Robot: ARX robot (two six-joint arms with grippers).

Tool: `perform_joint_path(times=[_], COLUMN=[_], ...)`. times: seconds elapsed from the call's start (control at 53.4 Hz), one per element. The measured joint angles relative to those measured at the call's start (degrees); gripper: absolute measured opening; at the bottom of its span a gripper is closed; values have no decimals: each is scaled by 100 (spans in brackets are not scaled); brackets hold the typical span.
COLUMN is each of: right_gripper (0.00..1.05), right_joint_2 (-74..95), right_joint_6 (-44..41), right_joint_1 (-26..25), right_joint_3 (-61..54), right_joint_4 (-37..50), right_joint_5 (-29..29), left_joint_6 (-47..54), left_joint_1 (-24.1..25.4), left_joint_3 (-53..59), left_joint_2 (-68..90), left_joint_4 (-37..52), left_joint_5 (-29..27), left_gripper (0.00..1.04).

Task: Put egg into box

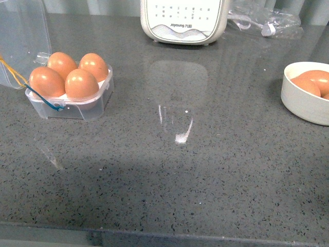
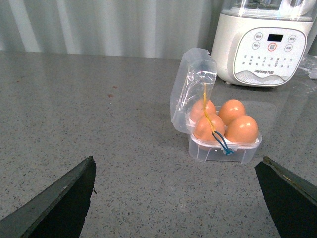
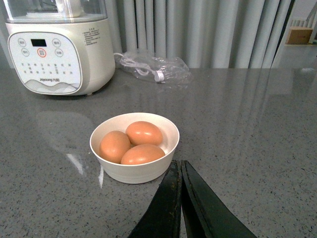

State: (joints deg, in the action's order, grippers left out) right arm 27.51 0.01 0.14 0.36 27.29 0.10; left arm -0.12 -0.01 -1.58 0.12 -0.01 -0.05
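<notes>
The clear box [image 1: 69, 105] stands open at the left of the grey counter, its lid [image 1: 20, 41] tipped back. Each of its cells holds a brown egg [image 1: 81, 84]. In the left wrist view the box [image 2: 225, 148] lies ahead of my left gripper [image 2: 177, 159], which is open, empty and well short of it. My right gripper [image 3: 179, 162] is shut on nothing, short of the white bowl [image 3: 133, 171]. The bowl holds three more brown eggs [image 3: 143, 133]. Neither gripper shows in the front view.
A white kitchen appliance [image 1: 182, 20] stands at the back centre. A clear plastic bag with a cable [image 1: 264, 23] lies at the back right. The white bowl [image 1: 306, 103] sits at the right edge. A curtain hangs behind the counter.
</notes>
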Motion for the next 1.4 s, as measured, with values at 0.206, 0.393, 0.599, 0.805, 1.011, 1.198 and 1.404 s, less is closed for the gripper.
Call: perform_joint_path(times=[0.206,0.393,0.599,0.805,1.011,1.198,1.404], right_gripper=[3,3,3,3,3,15,47], right_joint_2=[-605,-1014,-1469,-1895,-2721,-2721,-2721], right_joint_6=[0,0,0,0,-2,-4,-4], right_joint_1=[0,0,0,0,-2,-2,-2], right_joint_3=[0,-2,-2,0,0,0,0], right_joint_4=[-581,-979,-1434,-1871,-2717,-2726,-2726], right_joint_5=[0,0,0,0,-4,-4,-4], left_joint_6=[0,0,0,0,0,0,0], left_joint_1=[0,0,0,0,0,0,0], left_joint_3=[0,0,0,0,0,0,0], left_joint_2=[0,0,0,0,-4,-4,-4], left_joint_4=[0,0,0,0,0,0,0], left_joint_5=[0,0,0,0,2,0,0], left_gripper=[98,98,98,98,98,98,98])
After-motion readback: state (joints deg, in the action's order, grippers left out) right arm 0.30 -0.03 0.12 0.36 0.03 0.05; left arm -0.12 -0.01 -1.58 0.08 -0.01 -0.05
